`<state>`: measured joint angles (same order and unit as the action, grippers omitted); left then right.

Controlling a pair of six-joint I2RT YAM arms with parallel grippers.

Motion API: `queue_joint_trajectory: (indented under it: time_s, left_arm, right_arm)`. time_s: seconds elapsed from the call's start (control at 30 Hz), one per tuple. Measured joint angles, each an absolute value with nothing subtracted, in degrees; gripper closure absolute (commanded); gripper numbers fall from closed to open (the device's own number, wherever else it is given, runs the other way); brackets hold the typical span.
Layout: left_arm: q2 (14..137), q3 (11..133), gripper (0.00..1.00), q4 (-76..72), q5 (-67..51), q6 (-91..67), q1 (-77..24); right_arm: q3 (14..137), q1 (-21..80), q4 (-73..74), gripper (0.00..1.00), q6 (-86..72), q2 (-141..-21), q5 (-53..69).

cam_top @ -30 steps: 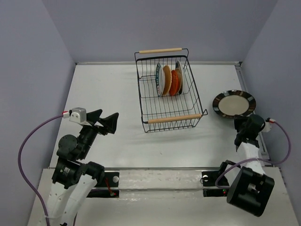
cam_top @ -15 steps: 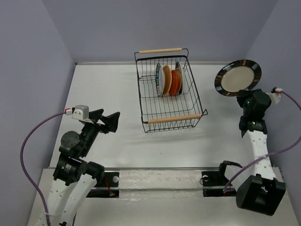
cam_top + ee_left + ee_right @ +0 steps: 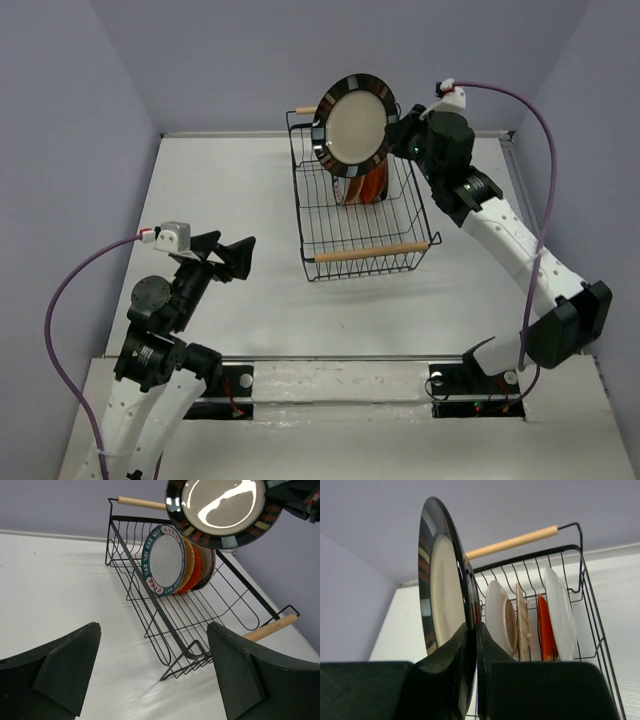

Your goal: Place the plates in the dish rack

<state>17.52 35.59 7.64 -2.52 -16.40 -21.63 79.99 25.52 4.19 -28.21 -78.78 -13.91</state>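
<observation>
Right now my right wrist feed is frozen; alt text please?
The right pincer is shut on the edge of a black-rimmed plate, holding it upright. Behind it stands the wire dish rack with four plates upright inside and a wooden handle at its far end.

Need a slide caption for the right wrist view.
Right pincer clamps the round black-rimmed plate upright by its edge, over the black wire dish rack of standing plates.
</observation>
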Motion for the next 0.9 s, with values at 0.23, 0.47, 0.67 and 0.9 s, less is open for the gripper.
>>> queue_joint_trajectory:
  time_s: [0.23, 0.47, 0.67, 0.9]
  left_arm:
    - [17.50, 35.59, 0.02, 7.66, -2.52, -16.38, -21.63]
    - [17.50, 35.59, 0.02, 7.64, -2.61, -16.36, -21.63]
    - [17.50, 35.59, 0.02, 7.64, -2.72, -16.38, -21.63]
    - [17.50, 35.59, 0.02, 7.64, -2.76, -16.36, -21.63]
  right_arm:
    - [98.10, 34.65, 14.04, 0.93, -19.55, -95.66, -23.92]
    - [104.99, 38.79, 20.21, 0.93, -13.06, -103.53, -33.71]
    - [112.07, 40.29, 20.60, 0.93, -6.72, -110.19, -40.40]
    - [117.16, 41.10, 20.62, 0.93, -2.74, -116.62, -43.07]
